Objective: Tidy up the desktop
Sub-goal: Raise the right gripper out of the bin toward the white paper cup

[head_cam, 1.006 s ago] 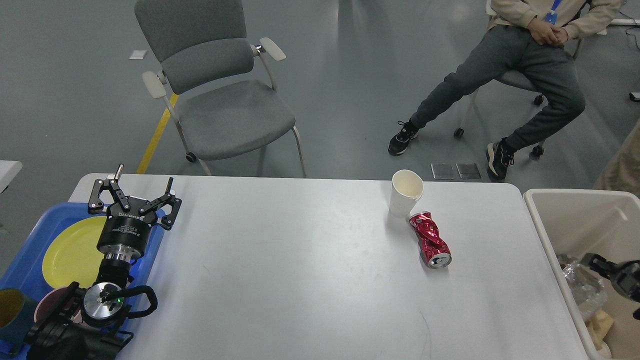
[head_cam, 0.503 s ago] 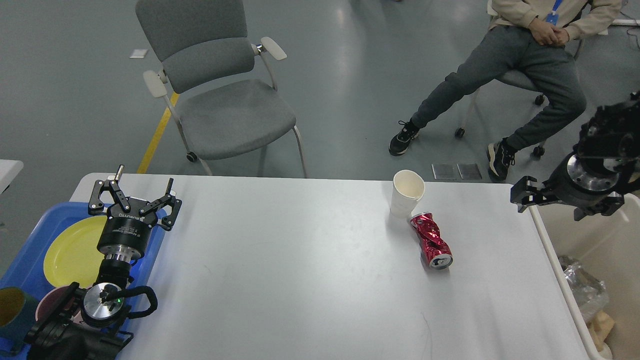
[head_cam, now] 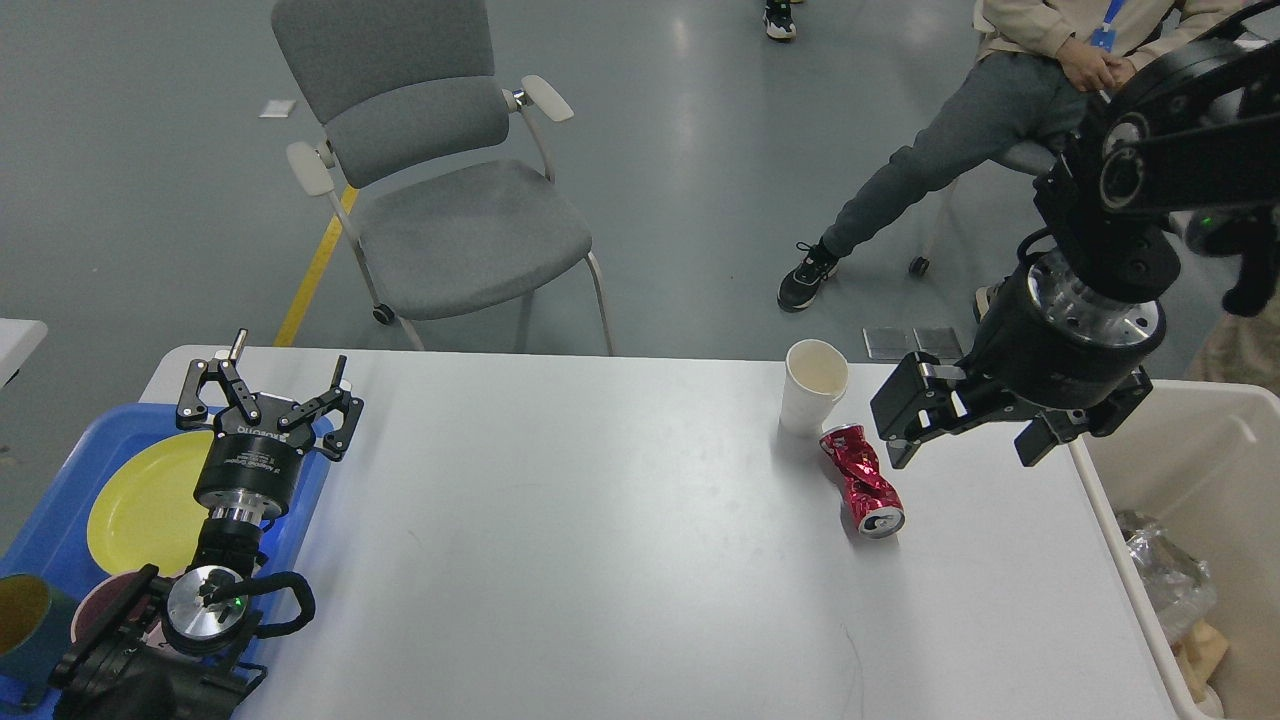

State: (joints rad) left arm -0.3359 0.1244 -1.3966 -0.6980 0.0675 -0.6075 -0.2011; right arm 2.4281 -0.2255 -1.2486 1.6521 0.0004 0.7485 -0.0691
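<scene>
The white desktop (head_cam: 600, 530) holds a crushed red can (head_cam: 862, 480) lying on its side and, just behind it, an upright white paper cup (head_cam: 812, 385). My right gripper (head_cam: 962, 452) is open and empty. It hangs above the desktop just right of the can and the cup, touching neither. My left gripper (head_cam: 288, 352) is open and empty. It points away from me over the right rim of the blue tray (head_cam: 55, 480) at the desktop's left end.
The blue tray holds a yellow plate (head_cam: 140, 505), a teal cup (head_cam: 20, 625) and a dark red dish (head_cam: 100, 610). A cream-white bin (head_cam: 1180, 425) with crumpled waste stands past the right edge. A grey chair (head_cam: 440, 190) and a seated person (head_cam: 1010, 140) are beyond the table.
My right arm has risen out of the bin and swung left over the desktop, ending beside the can. The left arm, can and cup have not moved.
</scene>
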